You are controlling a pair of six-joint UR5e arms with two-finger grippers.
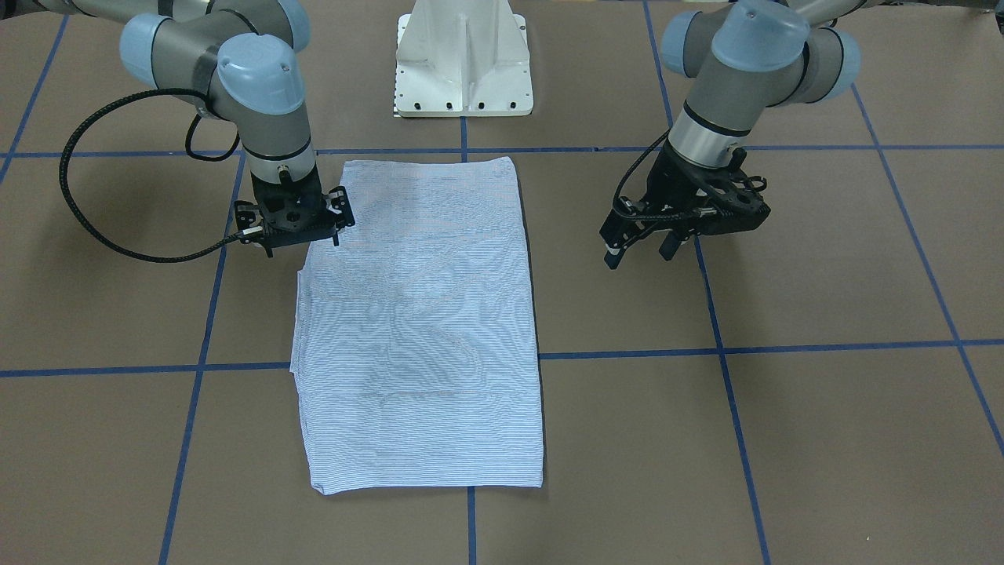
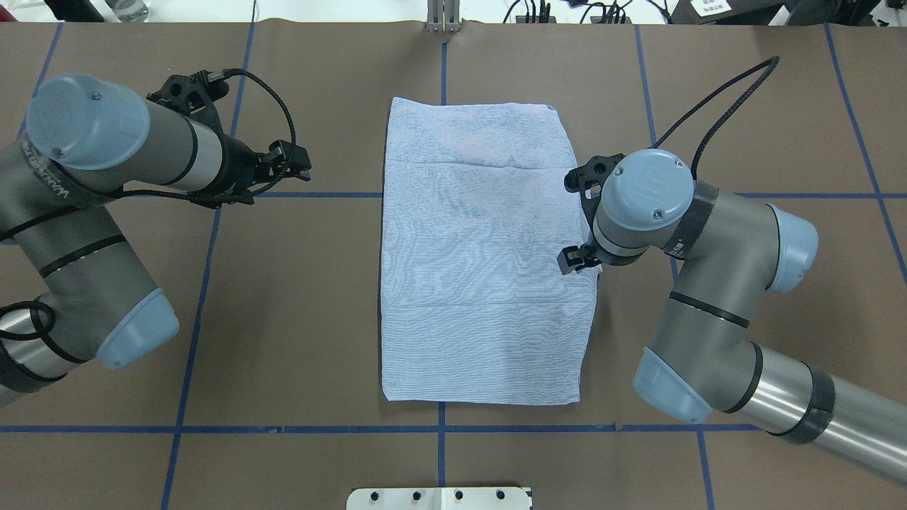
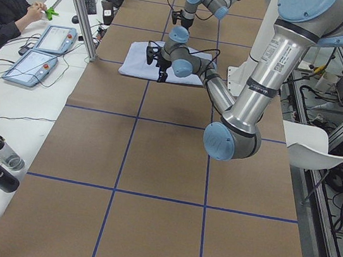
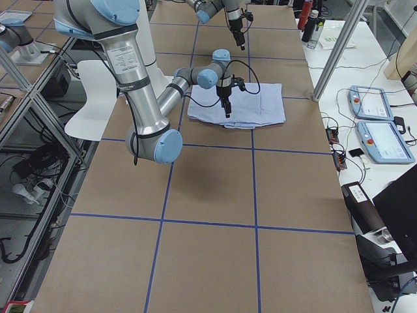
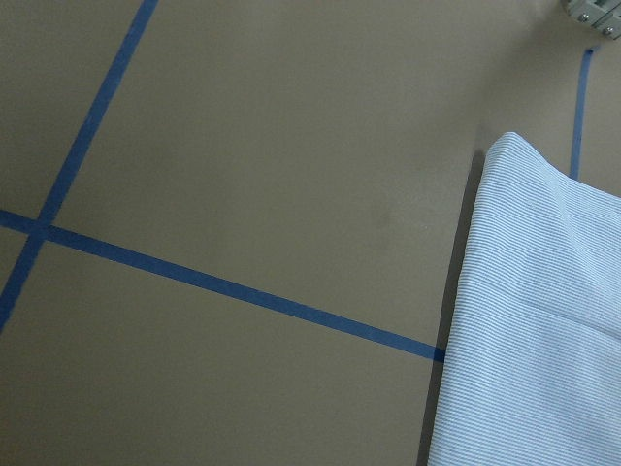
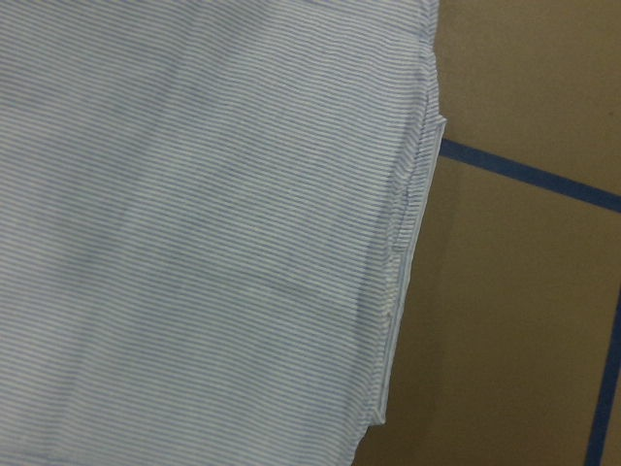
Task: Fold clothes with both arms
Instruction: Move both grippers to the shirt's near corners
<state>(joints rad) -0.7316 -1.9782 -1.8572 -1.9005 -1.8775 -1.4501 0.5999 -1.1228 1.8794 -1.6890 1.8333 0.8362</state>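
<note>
Overhead exterior view, contents as we find them:

1. Shirt (image 2: 482, 255). Light blue-and-white fine stripe, folded to a plain upright rectangle. It lies flat at the middle of the tabletop (image 2: 297, 319), across two crossing blue tape lines (image 2: 326, 195). We see no collar, sleeve or button on the upper face. One faint crease crosses it near the far end.

2. Right arm (image 2: 708, 283). The wrist points straight down over the shirt's edge on the robot's right. From the front-facing view we read the right end effector (image 1: 303, 245) as spread, with one finger on either side and nothing between them. The tips do not touch the cloth. Its wrist camera shows the stacked hems (image 6: 408, 214) of that edge, with brown tabletop beside them.

3. Left arm (image 2: 92, 212). The left end effector (image 1: 639, 255) is tilted, its fingers parted and holding nothing. It hangs above bare tabletop, well apart from the shirt on the robot's left. Its wrist camera catches only one corner of the shirt at the frame's right.

4. Tabletop. Brown covering, marked with a grid of blue tape.

5. White pedestal base (image 1: 464, 59). It stands at the robot's side of the tabletop, between the two arms.

6. Seated person (image 3: 9, 10). At a side bench beyond the tabletop, near two tablets (image 3: 41, 53).
</note>
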